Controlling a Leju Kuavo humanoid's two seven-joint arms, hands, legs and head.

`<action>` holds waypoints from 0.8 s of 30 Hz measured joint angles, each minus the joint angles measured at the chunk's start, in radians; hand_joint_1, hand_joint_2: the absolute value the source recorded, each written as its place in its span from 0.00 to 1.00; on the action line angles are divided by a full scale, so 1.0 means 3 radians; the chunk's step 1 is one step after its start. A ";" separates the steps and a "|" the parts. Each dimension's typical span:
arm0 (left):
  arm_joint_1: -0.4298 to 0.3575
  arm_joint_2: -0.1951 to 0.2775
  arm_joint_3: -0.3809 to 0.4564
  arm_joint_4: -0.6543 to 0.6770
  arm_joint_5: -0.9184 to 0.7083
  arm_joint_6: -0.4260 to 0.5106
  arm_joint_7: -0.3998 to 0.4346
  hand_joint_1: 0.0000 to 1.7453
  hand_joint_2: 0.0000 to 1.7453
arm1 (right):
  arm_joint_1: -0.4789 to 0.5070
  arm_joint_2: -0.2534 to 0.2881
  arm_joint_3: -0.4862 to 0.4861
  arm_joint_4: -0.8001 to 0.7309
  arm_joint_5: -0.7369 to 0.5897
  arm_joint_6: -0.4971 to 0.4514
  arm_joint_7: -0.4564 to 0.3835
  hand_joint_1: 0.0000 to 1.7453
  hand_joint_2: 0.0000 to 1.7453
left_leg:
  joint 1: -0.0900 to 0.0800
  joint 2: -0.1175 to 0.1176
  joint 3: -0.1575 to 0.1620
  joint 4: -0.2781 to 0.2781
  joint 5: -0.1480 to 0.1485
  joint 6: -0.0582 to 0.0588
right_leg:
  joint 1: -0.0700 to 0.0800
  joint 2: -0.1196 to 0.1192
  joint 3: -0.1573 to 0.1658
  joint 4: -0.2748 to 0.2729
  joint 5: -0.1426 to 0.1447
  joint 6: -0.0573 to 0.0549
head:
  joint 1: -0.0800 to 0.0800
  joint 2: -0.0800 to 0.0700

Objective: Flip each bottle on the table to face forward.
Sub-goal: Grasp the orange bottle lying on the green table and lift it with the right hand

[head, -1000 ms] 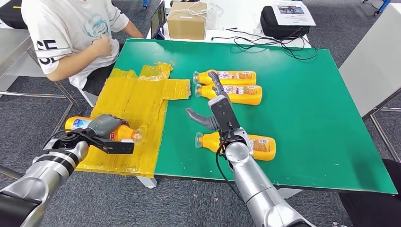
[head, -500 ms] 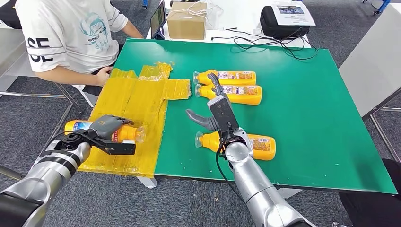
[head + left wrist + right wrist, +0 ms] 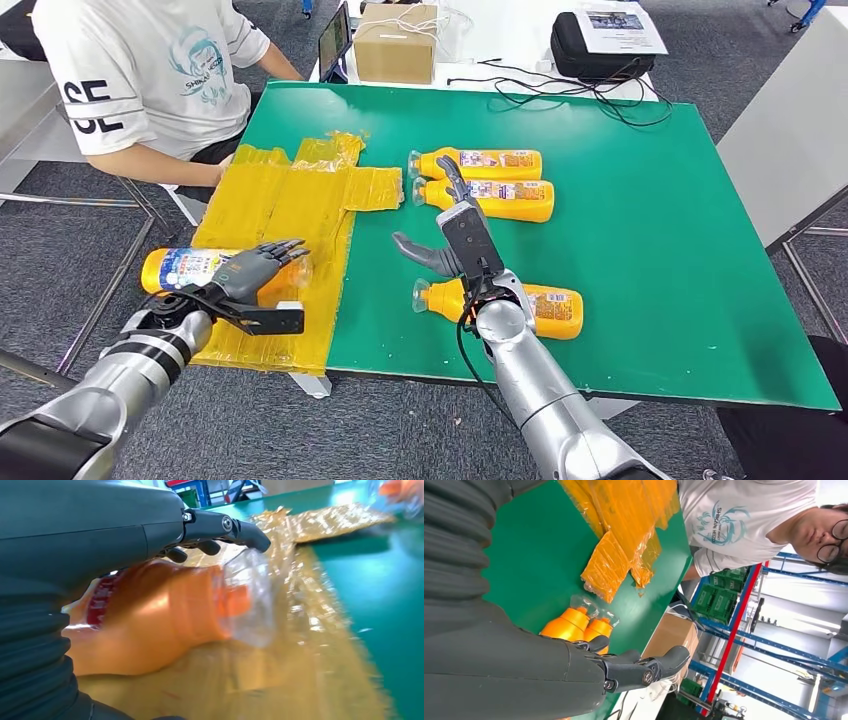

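- The bottle (image 3: 195, 270) in hand lies on its side on the yellow tape patch (image 3: 290, 215) at the near-left corner of the worktop (image 3: 640, 230), its long axis running left to right, clear cap pointing right toward the green, printed label turned upward.
- The left hand (image 3: 255, 275) rests over the bottle's cap end, fingers stretched out along the top toward the right and thumb low on the near side; in the left wrist view the fingers (image 3: 235, 527) arch over the neck without plainly clamping it, so I judge the hold loose or releasing, not a firm grip.
- This bottle sits directly under the left hand and well apart from the right hand (image 3: 455, 235), so any further roll about its long axis falls to the left arm.
- The right hand hovers open, fingers spread, above the green between a near bottle (image 3: 545, 308) under its wrist and two far bottles (image 3: 490, 180) lying side by side, caps pointing left.
- A person (image 3: 150, 70) sits beyond the far-left corner.
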 joint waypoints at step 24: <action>0.0966 -0.0585 0.1424 -0.1564 0.2008 -0.0374 -0.0327 0.00 1.00 | 0.0226 -0.0099 0.0002 0.0023 0.0593 -0.0316 0.0338 0.00 1.00 | -0.0001 0.0000 -0.0002 0.0000 -0.0002 0.0001 | -0.0001 0.0000 -0.0002 -0.0004 -0.0001 0.0000 | 0.0001 0.0000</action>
